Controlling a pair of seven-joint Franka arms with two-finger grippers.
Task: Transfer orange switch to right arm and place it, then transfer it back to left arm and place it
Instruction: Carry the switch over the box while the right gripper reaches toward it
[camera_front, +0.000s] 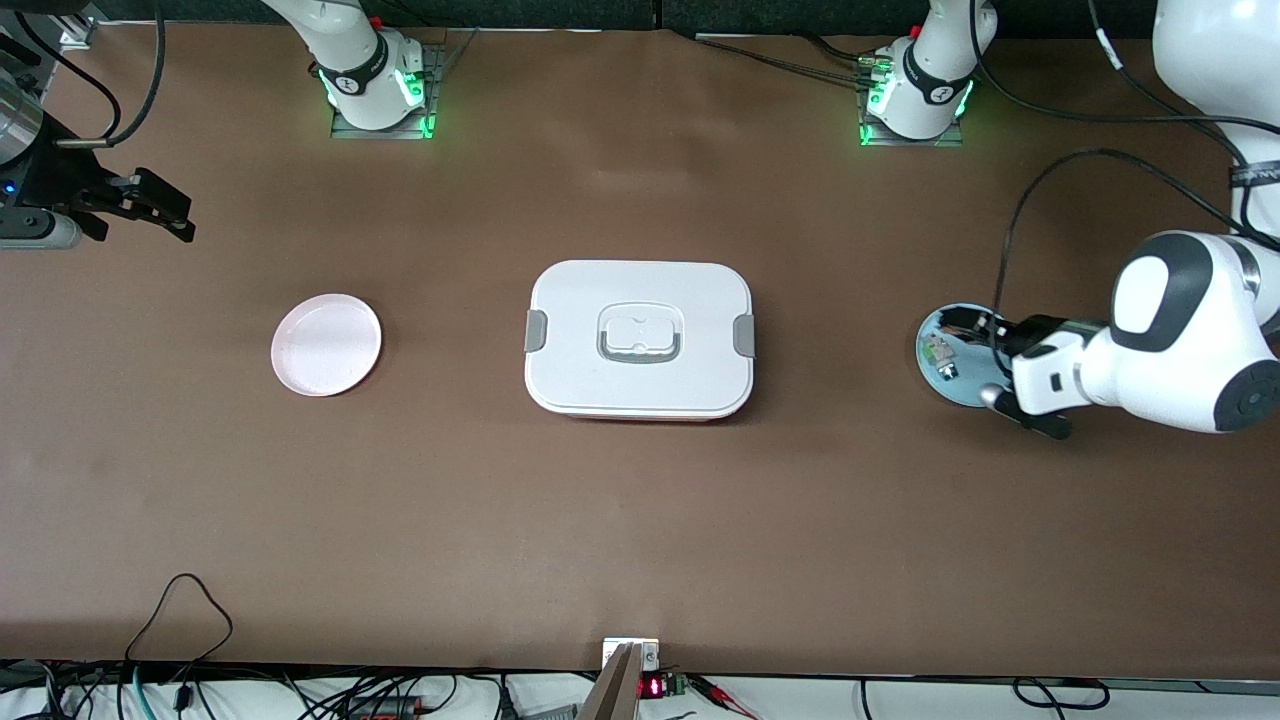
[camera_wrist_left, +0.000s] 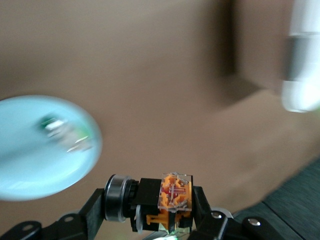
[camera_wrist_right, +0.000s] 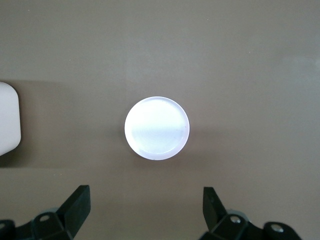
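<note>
My left gripper (camera_wrist_left: 150, 207) is shut on the orange switch (camera_wrist_left: 175, 192), a small black block with an orange face and a silver ring at one end. In the front view the left gripper (camera_front: 1000, 360) hangs over the pale blue plate (camera_front: 950, 375) at the left arm's end of the table. The white box (camera_front: 640, 338) with grey latches stands at the table's middle, and its latch end (camera_wrist_left: 300, 95) shows in the left wrist view. My right gripper (camera_front: 150, 205) waits open and empty at the right arm's end, above the table (camera_wrist_right: 147, 210).
A tiny white-and-green component (camera_front: 938, 352) lies on the blue plate (camera_wrist_left: 30, 160). A pink plate (camera_front: 326, 344) sits between the box and the right arm's end, and it shows bare in the right wrist view (camera_wrist_right: 157, 127). The box's corner (camera_wrist_right: 7, 117) is beside it.
</note>
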